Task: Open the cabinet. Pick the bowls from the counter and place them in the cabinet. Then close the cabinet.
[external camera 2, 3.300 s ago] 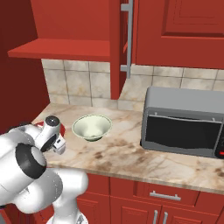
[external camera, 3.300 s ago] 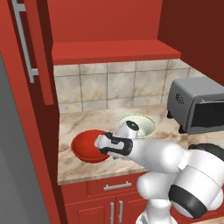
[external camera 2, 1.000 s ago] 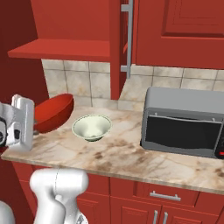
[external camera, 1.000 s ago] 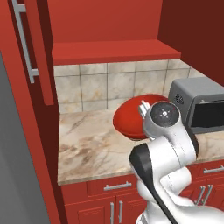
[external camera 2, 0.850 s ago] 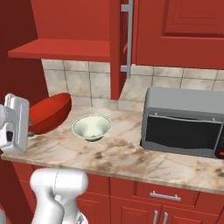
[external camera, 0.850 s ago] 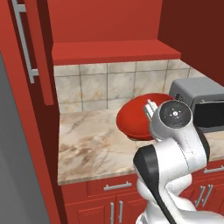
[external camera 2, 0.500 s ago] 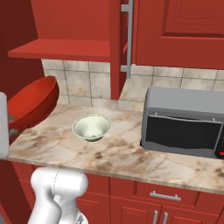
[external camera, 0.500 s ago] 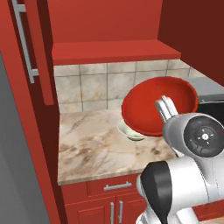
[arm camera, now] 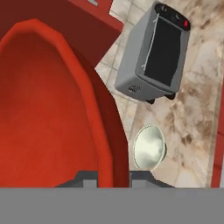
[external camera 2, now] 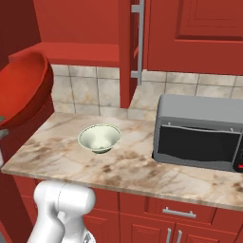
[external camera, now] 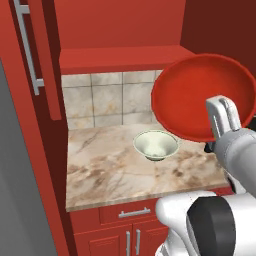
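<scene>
The wide glossy red bowl [external camera: 200,95] hangs tilted in the air above the counter [external camera: 110,175], level with the cabinet's red inner shelf [external camera: 122,57]. My gripper [external camera: 223,109] is shut on its rim. In the hand view the rim passes between my fingertips [arm camera: 86,180], and the red bowl [arm camera: 48,118] covers the left half. The pale greenish-white bowl [external camera: 155,145] stands upright on the marble counter below, also seen from the right [external camera 2: 98,137] and from the hand camera [arm camera: 149,146]. The cabinet's left door [external camera: 40,60] stands open.
A grey toaster oven [external camera 2: 199,133] sits on the counter's right part. The cabinet's open right door [external camera 2: 128,52] points edge-on toward me, with its bar handle [external camera 2: 137,42]. Another wall cabinet's door [external camera 2: 194,33] beside it is shut. Red base cabinets [external camera 2: 178,213] run below the counter.
The arm has lifted the red bowl higher, from just above the counter to shelf height, and tipped it more upright. The pale bowl has not moved.
</scene>
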Available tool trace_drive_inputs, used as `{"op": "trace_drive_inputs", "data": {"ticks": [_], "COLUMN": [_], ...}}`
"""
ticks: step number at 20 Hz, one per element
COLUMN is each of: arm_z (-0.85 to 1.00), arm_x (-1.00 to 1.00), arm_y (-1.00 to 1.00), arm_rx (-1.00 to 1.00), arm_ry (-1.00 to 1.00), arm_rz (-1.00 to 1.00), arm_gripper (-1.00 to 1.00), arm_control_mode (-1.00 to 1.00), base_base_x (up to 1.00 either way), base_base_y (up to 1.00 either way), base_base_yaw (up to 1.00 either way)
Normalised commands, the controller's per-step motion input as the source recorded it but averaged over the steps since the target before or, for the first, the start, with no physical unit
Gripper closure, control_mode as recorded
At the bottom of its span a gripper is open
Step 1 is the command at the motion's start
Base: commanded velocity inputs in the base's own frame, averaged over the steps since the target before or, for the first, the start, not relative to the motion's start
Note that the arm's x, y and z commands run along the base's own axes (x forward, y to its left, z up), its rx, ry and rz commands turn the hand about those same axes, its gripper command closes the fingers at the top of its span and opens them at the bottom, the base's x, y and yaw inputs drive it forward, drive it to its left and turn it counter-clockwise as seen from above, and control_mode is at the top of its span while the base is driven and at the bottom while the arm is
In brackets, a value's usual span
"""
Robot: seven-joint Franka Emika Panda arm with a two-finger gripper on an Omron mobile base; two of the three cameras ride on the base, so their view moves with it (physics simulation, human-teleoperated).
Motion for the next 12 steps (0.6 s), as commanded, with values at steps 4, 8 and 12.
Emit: {"op": "trace_drive_inputs", "data": {"ticks": [4, 8, 12], "arm_z": [0.27, 0.12, 0.14], "arm_x": [-0.01, 0.01, 0.06], "arm_y": [-0.30, -0.21, -0.05], "arm_rx": [0.24, 0.20, 0.13], "arm_ry": [-0.02, -0.01, 0.00], "arm_rz": [0.13, 0.14, 0.12], "arm_gripper": [1.00, 1.00, 1.00], "arm_control_mode": [-1.00, -1.00, -1.00], "base_base_x": [0.00, 0.00, 0.00], "base_base_y": [0.00, 0.00, 0.00], "base_base_yaw": [0.00, 0.00, 0.00]}}
